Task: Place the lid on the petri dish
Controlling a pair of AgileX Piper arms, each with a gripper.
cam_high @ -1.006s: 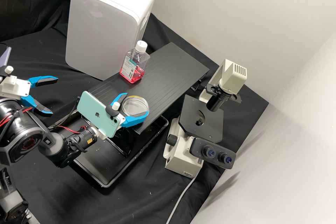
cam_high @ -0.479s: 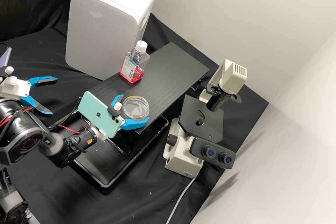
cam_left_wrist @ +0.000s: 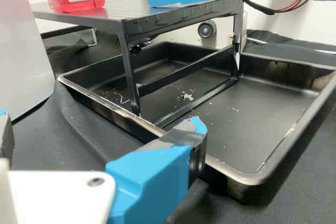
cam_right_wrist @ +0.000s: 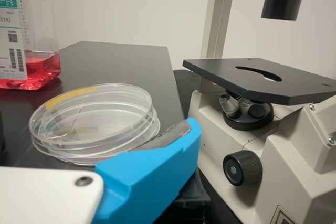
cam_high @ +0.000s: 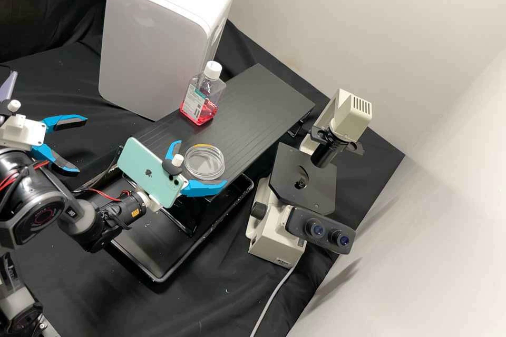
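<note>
Petri dish (cam_right_wrist: 94,132): sits on the near end of the black platform (cam_high: 263,100), about 5 o'clock from the red-filled bottle (cam_high: 200,96) and 9 o'clock from the microscope (cam_high: 305,195).
Lid (cam_right_wrist: 92,103): clear, with a yellow streak along one edge. It lies level over the dish, its rim down around the dish's wall as far as I can make out.
Right hand (cam_high: 202,163): comes in from 8 o'clock of the dish, spread wide and holding nothing. One blue finger (cam_high: 205,187) lies along the dish's 6 o'clock side, just beside it. The other stands off at 10 o'clock, apart from the rim.
Dish against hand: between the two fingers, nearer the 6 o'clock one. Whether that one grazes the rim I can't tell.
Left hand (cam_high: 80,143): out at 9 o'clock over the desk (cam_high: 63,73), well apart from the dish, open wide and empty, facing the black tray (cam_left_wrist: 283,129) under the platform.
Progress: I'd say the placing is as good as done, with the lid on and nothing gripping it.
Left to do: draw the right hand back toward 8 o'clock without nudging the lid.
</note>
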